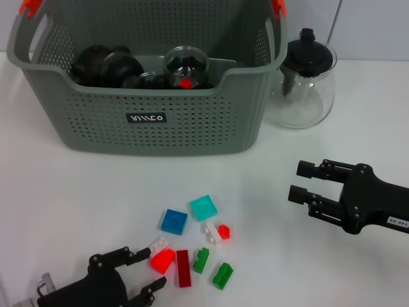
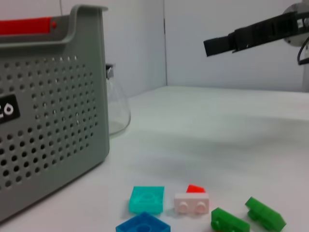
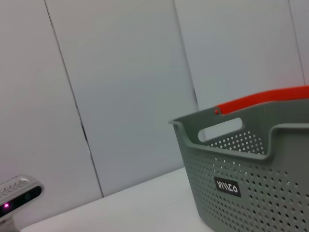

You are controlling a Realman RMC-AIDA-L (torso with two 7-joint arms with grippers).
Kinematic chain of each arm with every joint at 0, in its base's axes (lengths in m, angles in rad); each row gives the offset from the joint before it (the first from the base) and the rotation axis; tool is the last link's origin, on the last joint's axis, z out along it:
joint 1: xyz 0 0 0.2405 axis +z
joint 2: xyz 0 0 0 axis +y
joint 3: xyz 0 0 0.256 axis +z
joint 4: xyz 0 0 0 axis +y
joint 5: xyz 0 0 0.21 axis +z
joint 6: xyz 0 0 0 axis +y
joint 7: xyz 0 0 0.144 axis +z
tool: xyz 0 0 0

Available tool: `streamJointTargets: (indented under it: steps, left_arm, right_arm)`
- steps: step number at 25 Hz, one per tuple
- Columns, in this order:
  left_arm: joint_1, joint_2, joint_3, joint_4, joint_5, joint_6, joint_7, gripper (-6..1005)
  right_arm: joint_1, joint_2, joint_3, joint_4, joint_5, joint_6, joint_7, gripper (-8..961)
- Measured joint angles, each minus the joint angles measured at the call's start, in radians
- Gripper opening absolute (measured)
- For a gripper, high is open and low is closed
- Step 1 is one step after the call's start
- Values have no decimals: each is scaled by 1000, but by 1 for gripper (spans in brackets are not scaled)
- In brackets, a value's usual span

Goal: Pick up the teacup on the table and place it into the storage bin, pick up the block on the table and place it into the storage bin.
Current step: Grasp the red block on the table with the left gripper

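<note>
Bin (image 1: 147,121) at rear of desk (image 1: 77,192), already holding dark teaware and a glass cup (image 1: 185,67). Blocks (image 1: 192,246) loose on desk in front, none binned. Left gripper (image 1: 153,272) spread beside red block (image 1: 162,260); right gripper (image 1: 300,182) spread, empty, well apart.

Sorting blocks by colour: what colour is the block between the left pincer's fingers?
Bright red block, seen best in the head view.
</note>
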Motion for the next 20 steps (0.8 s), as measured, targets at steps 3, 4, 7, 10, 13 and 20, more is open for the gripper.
streamJointTargets:
  steps: [3,4,7,10,13,20]
  left_arm:
    - [-9,0,2,-15,0,-29,0,519]
    - [-12,1,2,-20,0,-34,0,519]
    - [-15,0,-3,-28,-4,-38,5,519]
    - [-16,0,-11,-35,-9,-39,7,518]
    - [-20,0,-17,-39,-10,-39,7,518]
    - [-37,1,-21,-51,-11,-71,8,517]
  right_arm:
    - [-1,1,0,0,0,6,1,557]
    - [-1,1,0,0,0,7,1,557]
    - [-1,1,0,1,0,7,2,558]
    - [-1,1,0,1,0,8,2,558]
    - [-1,1,0,2,0,9,2,558]
    - [0,1,0,1,0,9,2,558]
